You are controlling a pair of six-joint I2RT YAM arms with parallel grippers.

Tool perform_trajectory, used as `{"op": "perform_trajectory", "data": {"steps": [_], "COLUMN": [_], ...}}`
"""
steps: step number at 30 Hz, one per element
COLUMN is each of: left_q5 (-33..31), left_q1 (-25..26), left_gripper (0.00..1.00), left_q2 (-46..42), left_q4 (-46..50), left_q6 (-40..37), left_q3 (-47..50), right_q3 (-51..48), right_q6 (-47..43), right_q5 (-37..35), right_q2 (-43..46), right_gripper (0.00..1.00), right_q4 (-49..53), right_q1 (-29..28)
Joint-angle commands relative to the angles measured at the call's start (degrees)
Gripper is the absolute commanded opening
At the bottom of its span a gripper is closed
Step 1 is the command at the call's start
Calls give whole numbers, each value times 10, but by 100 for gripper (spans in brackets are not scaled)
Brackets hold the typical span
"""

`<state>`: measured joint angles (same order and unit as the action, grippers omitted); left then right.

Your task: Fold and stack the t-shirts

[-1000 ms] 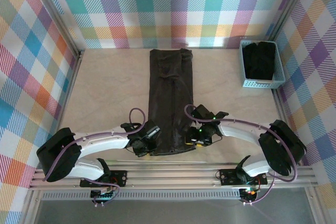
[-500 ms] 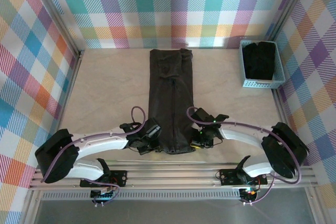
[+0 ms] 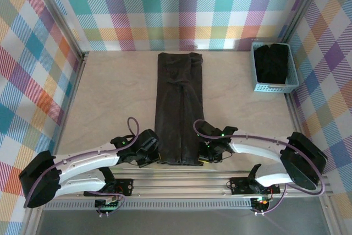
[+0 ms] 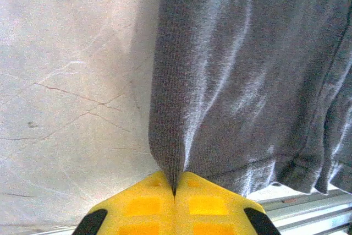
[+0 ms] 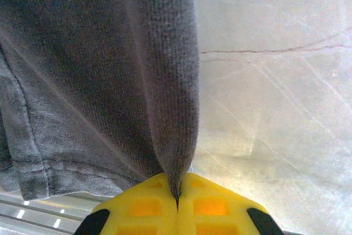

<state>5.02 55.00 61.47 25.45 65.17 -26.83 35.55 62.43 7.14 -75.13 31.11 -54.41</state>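
Observation:
A dark charcoal t-shirt point(image 3: 178, 108) lies as a long narrow strip down the middle of the table, from the back wall to the near edge. My left gripper point(image 3: 155, 156) is shut on its near left edge; in the left wrist view the fabric point(image 4: 220, 81) runs pinched into the yellow fingertips point(image 4: 143, 205) of the left gripper point(image 4: 175, 188). My right gripper point(image 3: 204, 154) is shut on the near right edge, the cloth point(image 5: 110, 81) wedged between the pads point(image 5: 209, 207) of the right gripper point(image 5: 177, 193). More dark t-shirts point(image 3: 272, 63) sit in the basket.
A light blue mesh basket point(image 3: 273, 87) stands at the back right, near the plaid wall. The metal rail point(image 3: 181, 182) runs along the near table edge just to the near side of both grippers. Bare beige tabletop point(image 3: 110, 97) lies left and right of the strip.
Both grippers have closed on the shirt's near corners and pulled toward the near edge. The strip's near end now lies straighter and closer to the rail.

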Motion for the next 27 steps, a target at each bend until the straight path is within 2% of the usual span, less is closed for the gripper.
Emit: {"op": "perform_trajectory", "data": {"steps": [1, 8, 11, 13, 16, 23, 27], "left_q5": [3, -50, -51, -23, 35, 89, 123], "left_q1": [6, 1, -37, -84, -150, -271, -315], "left_gripper": [0, 0, 0, 0, 0, 0, 0], "left_q2": [-12, -51, -53, -39, 16, 182, 287], "left_q4": [5, 42, 43, 12, -36, -22, -24], "left_q6": [7, 0, -7, -14, -37, -120, -150], "left_q3": [0, -79, -112, -124, -162, -336, -432], "right_q3": [-4, 35, 64, 96, 159, 328, 415], "right_q6": [24, 22, -1, -26, -67, -134, -152], "right_q5": [-2, -1, 11, 28, 58, 89, 110], "right_q2": [24, 62, 63, 48, 2, -137, -227], "right_gripper": [0, 0, 0, 0, 0, 0, 0], "right_q4": [25, 54, 60, 59, 60, 79, 78], "right_q1": [-4, 13, 49, 88, 141, 250, 293]}}
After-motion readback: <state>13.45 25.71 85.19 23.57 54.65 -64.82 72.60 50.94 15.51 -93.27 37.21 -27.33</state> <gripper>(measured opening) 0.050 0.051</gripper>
